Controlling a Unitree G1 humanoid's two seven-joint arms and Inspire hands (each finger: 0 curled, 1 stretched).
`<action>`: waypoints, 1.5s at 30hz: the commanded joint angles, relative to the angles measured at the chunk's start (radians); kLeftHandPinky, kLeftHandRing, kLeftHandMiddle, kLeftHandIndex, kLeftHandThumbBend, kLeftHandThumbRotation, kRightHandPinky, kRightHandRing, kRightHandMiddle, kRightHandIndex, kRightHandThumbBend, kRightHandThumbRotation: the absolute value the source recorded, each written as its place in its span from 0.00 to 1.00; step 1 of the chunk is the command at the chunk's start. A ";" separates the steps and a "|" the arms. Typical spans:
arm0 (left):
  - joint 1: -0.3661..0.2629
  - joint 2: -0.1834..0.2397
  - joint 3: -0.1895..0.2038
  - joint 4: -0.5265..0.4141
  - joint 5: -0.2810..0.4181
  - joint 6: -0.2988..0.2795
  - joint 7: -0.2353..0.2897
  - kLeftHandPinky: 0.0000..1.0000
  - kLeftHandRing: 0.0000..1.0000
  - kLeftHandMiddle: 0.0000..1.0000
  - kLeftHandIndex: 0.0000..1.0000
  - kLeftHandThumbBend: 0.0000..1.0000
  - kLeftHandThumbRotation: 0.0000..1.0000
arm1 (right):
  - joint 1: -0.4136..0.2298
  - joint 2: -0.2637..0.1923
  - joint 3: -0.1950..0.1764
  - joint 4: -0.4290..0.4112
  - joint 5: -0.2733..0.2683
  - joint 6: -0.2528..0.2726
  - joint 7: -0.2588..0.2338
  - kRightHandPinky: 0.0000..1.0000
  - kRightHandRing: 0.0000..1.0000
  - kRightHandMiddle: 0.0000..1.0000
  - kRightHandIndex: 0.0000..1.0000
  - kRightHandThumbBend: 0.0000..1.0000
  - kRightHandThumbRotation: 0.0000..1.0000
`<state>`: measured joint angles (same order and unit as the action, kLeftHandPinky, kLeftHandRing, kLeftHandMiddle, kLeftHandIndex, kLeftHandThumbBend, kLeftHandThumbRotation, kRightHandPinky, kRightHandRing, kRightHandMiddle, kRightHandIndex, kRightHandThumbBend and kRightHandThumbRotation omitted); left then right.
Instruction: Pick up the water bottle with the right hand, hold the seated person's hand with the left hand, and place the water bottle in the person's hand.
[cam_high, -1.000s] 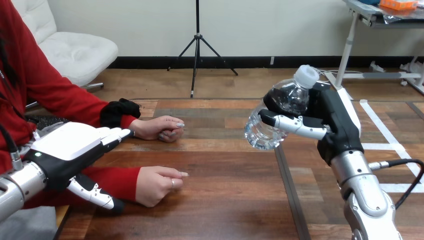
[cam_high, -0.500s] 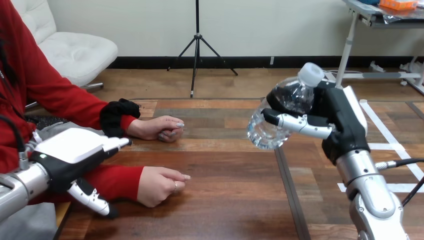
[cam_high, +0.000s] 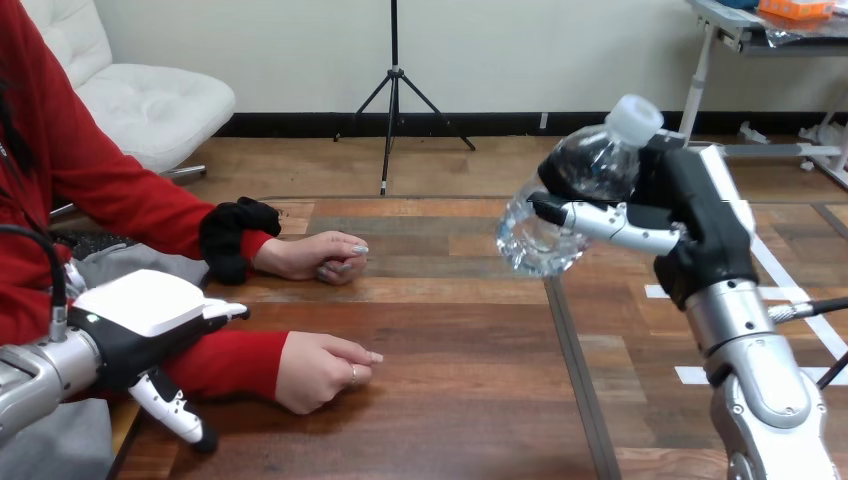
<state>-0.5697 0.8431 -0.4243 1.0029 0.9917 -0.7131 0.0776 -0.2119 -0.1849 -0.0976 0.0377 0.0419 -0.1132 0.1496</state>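
Bottle aloft in the right hand, left hand spread over a red sleeve

Nearest, the left hand (cam_high: 145, 303) lies low at the view's left, its smooth white back shell uppermost, its jointed fingers straight and laid over the red sleeve of the person's nearer forearm, its thumb hanging free towards the table's edge; whether it touches the sleeve I cannot tell. Just beyond it the person's nearer hand (cam_high: 320, 370) rests on the table (cam_high: 450, 400) of dark, grainy wooden planks, loosely curled. Farther right, the silver forearm rises to the right hand (cam_high: 690, 215), whose black-and-white fingers are wrapped round the water bottle (cam_high: 565, 205): clear, crinkled plastic with a white ribbed cap (cam_high: 635, 118), tilted cap-up to the right and held well above the tabletop. Farthest, the person's other hand (cam_high: 310, 257) lies on the wood, well apart from the bottle.
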 joint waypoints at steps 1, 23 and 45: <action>-0.102 -0.007 -0.043 0.063 0.026 0.036 0.068 0.82 0.86 0.88 0.90 1.00 0.42 | -0.023 -0.005 -0.016 -0.104 0.020 0.021 -0.011 0.20 0.24 0.35 0.37 0.71 0.00; -0.170 -0.057 -0.149 0.202 0.030 0.100 0.175 0.67 0.68 0.71 0.72 0.95 0.23 | -0.001 -0.017 -0.021 -0.193 0.033 0.064 -0.008 0.19 0.24 0.33 0.36 0.70 0.00; -0.166 -0.101 -0.140 0.265 -0.055 0.111 0.202 0.52 0.53 0.56 0.59 0.80 0.12 | 0.020 -0.015 -0.024 -0.259 0.046 0.108 -0.016 0.19 0.23 0.34 0.37 0.70 0.00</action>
<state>-0.7131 0.7602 -0.5724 1.2454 0.9665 -0.6218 0.2606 -0.1580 -0.1973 -0.0999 -0.1517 0.0747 -0.0084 0.1496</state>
